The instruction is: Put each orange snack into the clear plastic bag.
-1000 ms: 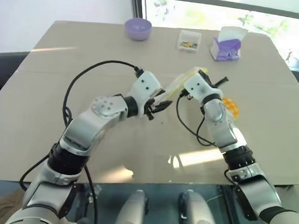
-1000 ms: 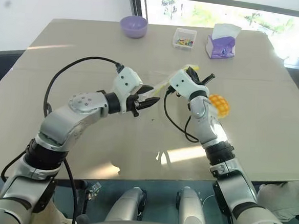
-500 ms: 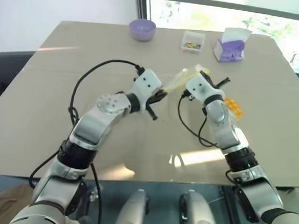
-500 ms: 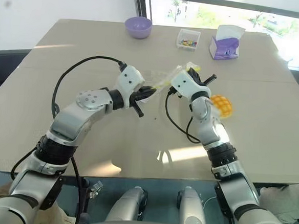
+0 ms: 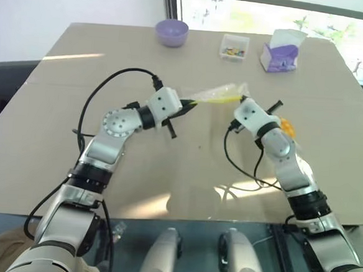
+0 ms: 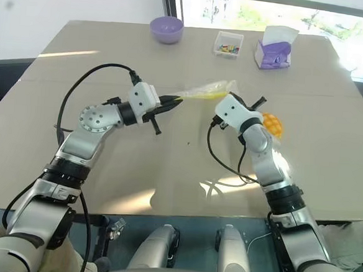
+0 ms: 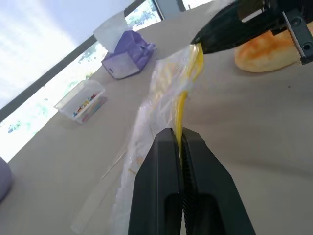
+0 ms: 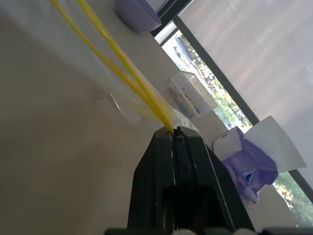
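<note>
1. Clear plastic bag (image 5: 214,93) hangs stretched between the two grippers above the tan surface (image 5: 74,159), its yellow zip strip running along the span.
2. Left gripper (image 5: 189,103) is clamped on one end of the bag; in the left wrist view its two black fingers (image 7: 166,161) are pressed together with the yellow strip pinched between them.
3. Right gripper (image 6: 229,89) is closed on the other end of the bag, at the zip strip, its fingers (image 8: 178,147) together.
4. Orange snack (image 6: 271,124) lies on the surface just beside the right arm, on its outer side, apart from the bag.
5. Along the far edge of the surface stand a purple bowl (image 5: 171,32), a small clear box (image 5: 234,47) of coloured bits and a purple tissue box (image 5: 279,56), well apart from the grippers.
</note>
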Robot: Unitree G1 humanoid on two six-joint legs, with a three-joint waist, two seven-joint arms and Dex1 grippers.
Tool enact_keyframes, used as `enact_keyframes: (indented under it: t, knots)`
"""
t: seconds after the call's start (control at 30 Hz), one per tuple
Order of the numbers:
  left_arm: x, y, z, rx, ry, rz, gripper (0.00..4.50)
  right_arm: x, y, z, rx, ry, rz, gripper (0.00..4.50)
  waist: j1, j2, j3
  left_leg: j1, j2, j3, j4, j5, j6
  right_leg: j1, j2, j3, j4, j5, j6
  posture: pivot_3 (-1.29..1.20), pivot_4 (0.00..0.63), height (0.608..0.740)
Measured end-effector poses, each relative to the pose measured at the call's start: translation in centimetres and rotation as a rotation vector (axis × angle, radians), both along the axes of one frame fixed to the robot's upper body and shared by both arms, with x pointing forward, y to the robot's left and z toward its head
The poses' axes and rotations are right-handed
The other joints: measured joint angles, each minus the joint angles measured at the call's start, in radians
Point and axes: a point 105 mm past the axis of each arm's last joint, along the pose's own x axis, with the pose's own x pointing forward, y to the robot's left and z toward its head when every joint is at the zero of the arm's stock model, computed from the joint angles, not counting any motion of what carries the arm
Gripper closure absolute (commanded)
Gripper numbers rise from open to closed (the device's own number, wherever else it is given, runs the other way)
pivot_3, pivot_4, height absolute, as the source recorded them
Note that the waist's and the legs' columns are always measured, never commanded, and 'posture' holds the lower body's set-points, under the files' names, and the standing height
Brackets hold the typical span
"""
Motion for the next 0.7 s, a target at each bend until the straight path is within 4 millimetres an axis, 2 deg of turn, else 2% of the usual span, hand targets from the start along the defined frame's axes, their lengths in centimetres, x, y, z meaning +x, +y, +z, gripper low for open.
enact_keyframes:
  t: [0.03,0.1,0.17,0.23,0.3,0.33,0.37,0.4,0.57,0.7]
  knots:
    - [-0.2,0.1,0.1,-0.008,0.002,-0.010,4.50,-0.3,-0.2,-0.1,0.010,0.013,0.005,3.74,0.000,0.000,0.000,0.000,0.000,0.000,0.000,0.000,0.000,0.000,0.000,0.000,0.000,0.000,0.000,0.00,0.150,0.666]
    - [-0.4,0.9,0.1,-0.015,0.012,-0.012,4.50,-0.8,-1.4,-0.5,0.033,0.045,-0.006,2.88,0.000,0.000,0.000,0.001,0.000,0.000,0.000,0.000,0.000,0.000,0.000,0.000,0.001,0.000,0.000,0.00,0.150,0.666]
    - [-0.5,1.3,-0.1,-0.012,0.025,-0.008,4.50,-1.4,-2.3,-1.0,0.057,0.080,-0.015,2.88,0.001,0.000,0.000,0.001,0.000,0.001,0.000,0.000,0.000,0.000,0.000,0.000,0.001,0.000,0.000,0.00,0.150,0.666]
    - [-0.5,1.3,-0.2,-0.008,0.031,-0.014,4.50,-2.0,-2.3,-1.3,0.073,0.105,0.006,2.88,0.001,0.000,0.000,0.001,0.000,0.001,0.000,0.000,0.000,0.000,0.000,0.001,0.001,0.000,0.000,0.00,0.150,0.666]
    - [-0.7,1.2,-0.2,-0.005,0.031,-0.023,4.50,-2.9,-2.5,-1.4,0.097,0.137,0.036,3.49,0.002,0.000,0.000,0.001,0.000,0.001,0.000,0.000,0.001,0.000,0.000,0.001,0.001,0.000,0.000,0.00,0.150,0.666]
    - [-0.9,1.1,-0.4,-0.003,0.035,-0.031,4.50,-3.7,-3.3,-1.5,0.121,0.171,0.045,3.73,0.004,0.000,0.000,0.001,0.000,0.001,0.000,-0.001,0.001,0.000,0.000,0.001,0.000,0.000,0.000,0.00,0.150,0.666]
    - [-1.0,1.2,-0.6,-0.003,0.045,-0.031,4.50,-4.0,-3.7,-1.5,0.130,0.186,0.042,4.28,0.005,0.000,0.000,0.001,0.000,0.001,0.000,-0.001,0.001,0.001,0.000,0.001,0.000,0.000,0.000,0.00,0.150,0.666]
    - [-1.0,1.2,-0.7,-0.003,0.050,-0.030,4.50,-4.1,-3.8,-1.6,0.134,0.192,0.044,4.49,0.006,0.000,0.000,0.001,0.000,0.002,0.000,-0.001,0.001,0.001,0.000,0.001,0.000,0.000,0.000,0.00,0.150,0.666]
    - [-1.4,0.9,-0.9,0.003,0.050,-0.038,4.50,-6.5,-3.9,-1.8,0.196,0.279,0.103,4.49,0.007,0.000,0.000,0.002,0.001,0.002,0.001,-0.001,0.002,0.001,0.001,0.002,0.001,0.000,0.000,0.00,0.150,0.666]
    - [-1.3,0.8,-1.0,0.001,0.064,-0.034,4.50,-7.3,-4.1,-1.2,0.228,0.299,0.133,4.49,0.009,0.000,0.000,0.004,0.001,0.003,0.001,-0.001,0.002,0.003,0.001,0.003,0.001,0.000,0.000,0.00,0.150,0.666]
